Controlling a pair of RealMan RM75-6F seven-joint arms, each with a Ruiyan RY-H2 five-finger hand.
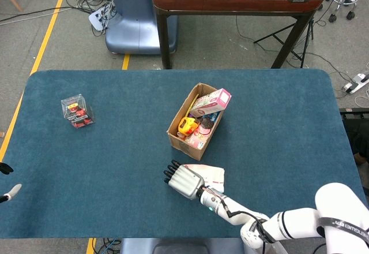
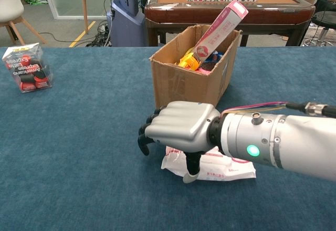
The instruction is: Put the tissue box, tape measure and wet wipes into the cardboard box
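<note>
Silver right hand [image 2: 181,128] over the wet wipes beside the cardboard box

The flat white-and-pink pack of wet wipes [image 2: 223,167] lies on the blue felt counter [image 1: 104,161] just in front of the open brown cardboard box [image 2: 181,81]; the hand covers its left end with dark fingers [image 2: 144,139] curled downward, but whether it actually grips the pack I cannot tell. The pink tissue box [image 2: 220,26] leans upright in the cardboard box beside the yellow tape measure [image 2: 189,60]. The left hand [image 1: 7,182] barely shows at the counter's edge

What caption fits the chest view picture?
Silver right hand over the white wet wipes pack, before the brown cardboard box.
</note>
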